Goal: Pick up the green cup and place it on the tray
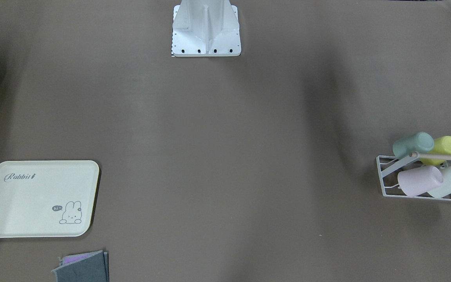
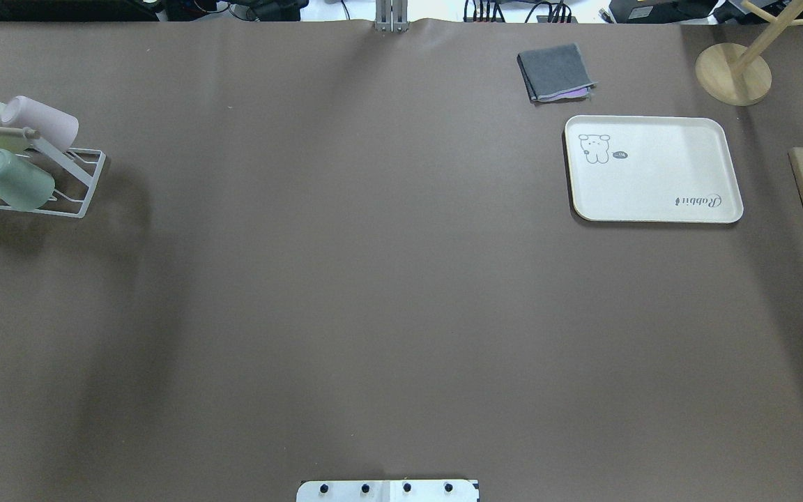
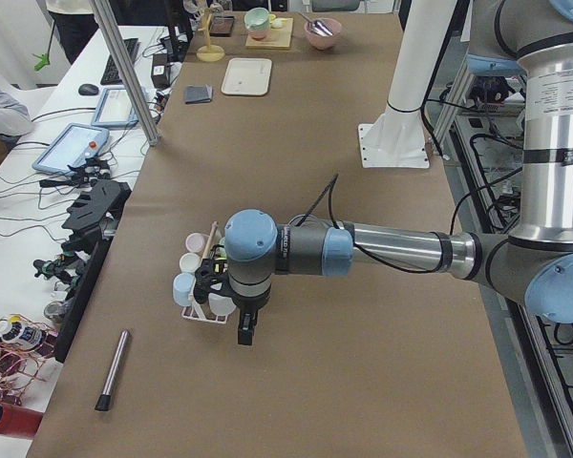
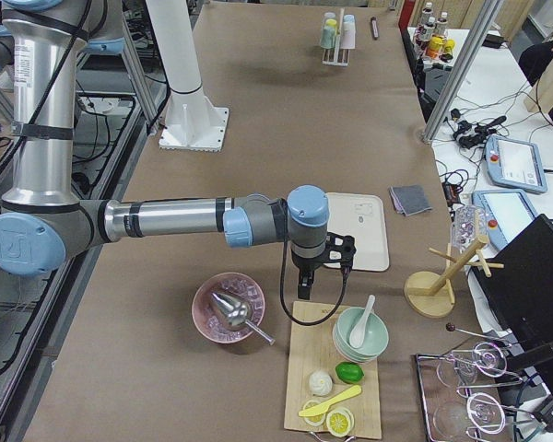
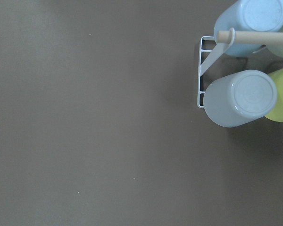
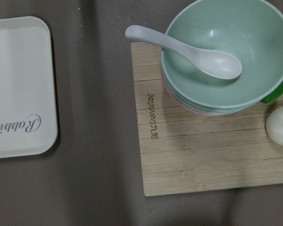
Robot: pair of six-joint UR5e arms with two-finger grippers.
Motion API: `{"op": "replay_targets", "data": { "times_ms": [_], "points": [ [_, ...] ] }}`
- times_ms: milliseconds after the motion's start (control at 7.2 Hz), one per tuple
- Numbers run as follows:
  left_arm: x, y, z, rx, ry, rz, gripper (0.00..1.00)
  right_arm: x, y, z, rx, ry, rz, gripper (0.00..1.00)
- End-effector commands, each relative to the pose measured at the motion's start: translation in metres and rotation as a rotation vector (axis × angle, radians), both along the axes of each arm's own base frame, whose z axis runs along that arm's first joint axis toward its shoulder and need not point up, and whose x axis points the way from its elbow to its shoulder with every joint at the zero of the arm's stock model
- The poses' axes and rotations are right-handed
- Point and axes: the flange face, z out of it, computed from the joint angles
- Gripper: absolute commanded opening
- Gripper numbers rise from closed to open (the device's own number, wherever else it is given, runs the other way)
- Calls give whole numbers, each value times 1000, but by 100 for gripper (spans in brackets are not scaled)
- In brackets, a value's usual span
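Note:
The green cup lies on its side in a white wire rack, at the rack's end nearest the table's middle, next to a yellow-green cup. It also shows in the overhead view. The cream tray with the "Rabbit" script lies flat and bare at the opposite end; it also shows in the overhead view. My left gripper hangs over the table by the rack's other end; its wrist view shows a pale blue-grey cup, not the green one. My right gripper hangs between the tray and a wooden board. I cannot tell whether either is open.
The rack also holds pink, cream and light blue cups. A folded grey cloth lies beyond the tray. A wooden board with stacked bowls and a spoon lies beside the tray, with a pink bowl and a wooden stand nearby.

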Motion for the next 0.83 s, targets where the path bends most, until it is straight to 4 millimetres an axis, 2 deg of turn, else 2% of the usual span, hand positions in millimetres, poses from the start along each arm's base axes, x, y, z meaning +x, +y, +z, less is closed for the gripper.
{"op": "replay_targets", "data": {
  "times_ms": [0,694],
  "points": [
    [-3,2,-1,-2,3,-8,97,0,1,3,-7,-3,0,100],
    [-3,2,2,-12,4,-11,97,0,1,-3,1,-6,6,100]
  ]
}}
